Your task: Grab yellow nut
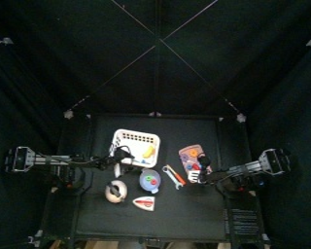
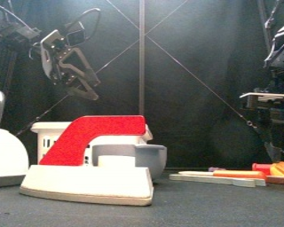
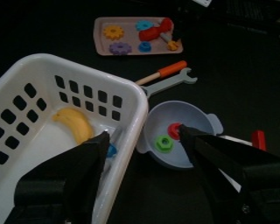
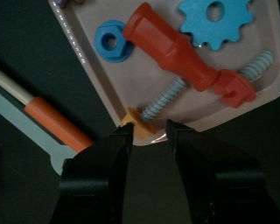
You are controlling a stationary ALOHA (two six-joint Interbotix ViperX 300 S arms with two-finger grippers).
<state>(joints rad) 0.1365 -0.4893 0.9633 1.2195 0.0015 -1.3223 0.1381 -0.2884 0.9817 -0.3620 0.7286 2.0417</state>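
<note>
A: Where is the yellow nut (image 4: 143,130)?

B: At the edge of the pink tray (image 4: 108,74), at roughly 3 o'clock on the table (image 1: 100,131) seen from above. The right end effector (image 4: 146,133) is right on it, jaws apart with the nut's yellow-orange tip showing just beyond the fingertips. It isn't pinched yet.

A: And the left one?

B: The left end effector (image 3: 143,144) hangs with jaws apart over the white basket (image 3: 38,79) and the grey bowl (image 3: 189,118), resting.

A: How to do this well?

B: Squeeze fully before lifting, then rise straight up so the nut doesn't drag the tray or catch the red screwdriver (image 4: 184,54) and blue bolt (image 4: 213,74) beside it.
</note>
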